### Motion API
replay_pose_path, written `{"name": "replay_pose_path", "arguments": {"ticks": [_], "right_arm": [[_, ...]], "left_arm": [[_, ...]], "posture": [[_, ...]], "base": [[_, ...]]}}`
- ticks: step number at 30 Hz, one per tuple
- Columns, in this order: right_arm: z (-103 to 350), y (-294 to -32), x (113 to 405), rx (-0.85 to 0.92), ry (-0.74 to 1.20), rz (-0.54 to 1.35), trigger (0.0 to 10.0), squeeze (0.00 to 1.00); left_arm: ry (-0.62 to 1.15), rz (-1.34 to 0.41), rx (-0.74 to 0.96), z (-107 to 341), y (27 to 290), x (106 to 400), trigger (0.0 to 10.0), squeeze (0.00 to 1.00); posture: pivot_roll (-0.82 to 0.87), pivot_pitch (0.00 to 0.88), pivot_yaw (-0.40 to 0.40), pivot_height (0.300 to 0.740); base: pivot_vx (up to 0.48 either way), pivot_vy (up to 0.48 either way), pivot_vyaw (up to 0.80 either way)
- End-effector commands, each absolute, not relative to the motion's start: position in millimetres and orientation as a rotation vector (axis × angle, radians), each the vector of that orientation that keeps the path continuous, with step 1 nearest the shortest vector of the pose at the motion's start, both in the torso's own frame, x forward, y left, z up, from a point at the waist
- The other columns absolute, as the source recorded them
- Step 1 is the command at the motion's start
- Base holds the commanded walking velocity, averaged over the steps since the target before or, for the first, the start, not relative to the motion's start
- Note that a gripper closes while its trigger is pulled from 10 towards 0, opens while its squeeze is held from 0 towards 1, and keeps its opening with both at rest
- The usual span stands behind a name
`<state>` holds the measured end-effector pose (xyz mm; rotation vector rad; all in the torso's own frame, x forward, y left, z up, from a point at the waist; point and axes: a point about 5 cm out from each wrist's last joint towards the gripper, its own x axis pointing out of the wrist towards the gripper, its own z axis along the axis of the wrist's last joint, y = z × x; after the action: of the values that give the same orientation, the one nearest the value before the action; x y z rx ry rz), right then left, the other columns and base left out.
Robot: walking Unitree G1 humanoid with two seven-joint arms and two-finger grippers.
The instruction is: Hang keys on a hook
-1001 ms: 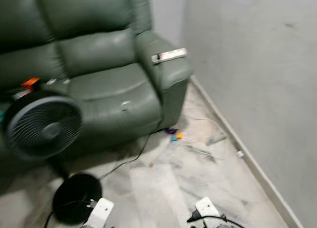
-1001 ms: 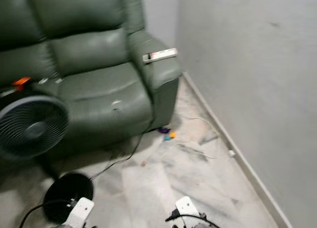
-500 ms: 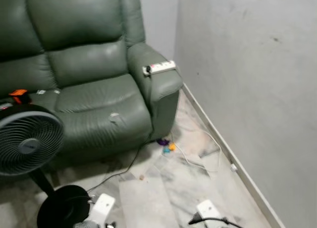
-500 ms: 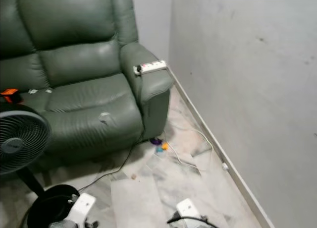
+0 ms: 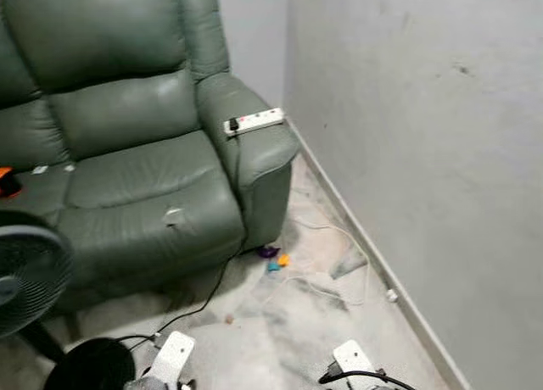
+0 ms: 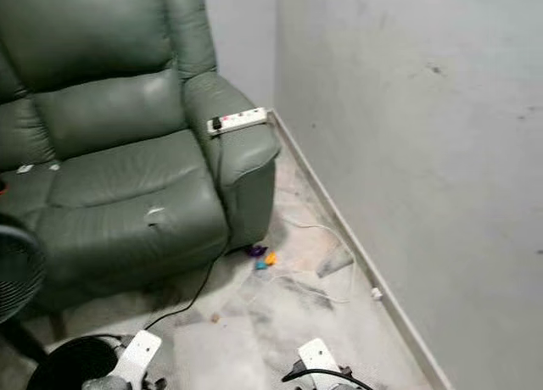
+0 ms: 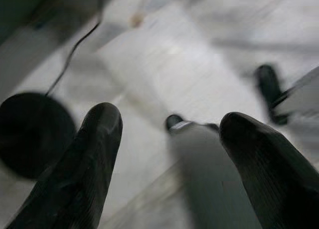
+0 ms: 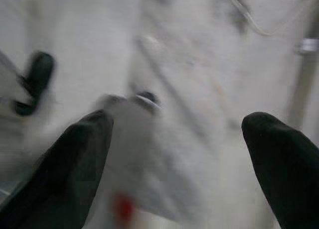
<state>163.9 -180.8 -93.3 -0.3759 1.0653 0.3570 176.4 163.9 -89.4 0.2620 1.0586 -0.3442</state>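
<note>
My left gripper (image 7: 169, 134) hangs low over the marble floor, open, with nothing between its black fingers (image 7: 94, 139). My right gripper (image 8: 179, 134) hangs the same way, open and empty. The white ends of both arms, left (image 5: 170, 360) and right (image 5: 355, 360), show at the bottom of the eye views. Small purple, orange and teal objects (image 5: 273, 257) lie on the floor by the sofa's front corner, too small to identify.
A green leather sofa (image 5: 127, 153) stands at the left, with a white power strip (image 5: 254, 120) on its armrest. A black fan (image 5: 21, 275) and its round base (image 5: 89, 366) stand at the near left. A grey wall (image 5: 424, 153) runs along the right, with a white cable (image 5: 339, 263) on the floor beside it.
The whole picture has shifted: the camera has swung to the right, so the sofa and fan sit further left and the fan is partly cut off. The earlier blur is gone.
</note>
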Motion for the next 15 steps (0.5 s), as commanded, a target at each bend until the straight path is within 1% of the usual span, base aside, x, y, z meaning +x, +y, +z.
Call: {"name": "replay_pose_path", "arguments": {"ticks": [1,6,15], "right_arm": [[-94.6,-168.3,163.6,-0.360,1.062,0.385,10.0,0.00],[-94.4,-167.9,164.2,-0.361,1.061,0.385,10.0,0.00],[-94.1,-167.9,165.0,-0.369,1.060,0.391,10.0,0.00]], "left_arm": [[1.089,-0.303,0.294,-90.3,184.0,170.8,10.0,0.00],[1.090,-0.299,0.297,-90.0,184.7,171.4,10.0,0.00],[1.093,-0.294,0.295,-89.9,184.7,171.9,10.0,0.00]], "posture": [[0.06,0.057,0.009,0.740],[0.06,0.056,0.008,0.740],[0.07,0.054,0.007,0.740]], "base": [[0.304,0.000,0.00],[0.291,0.000,0.00],[0.000,0.000,0.00]]}}
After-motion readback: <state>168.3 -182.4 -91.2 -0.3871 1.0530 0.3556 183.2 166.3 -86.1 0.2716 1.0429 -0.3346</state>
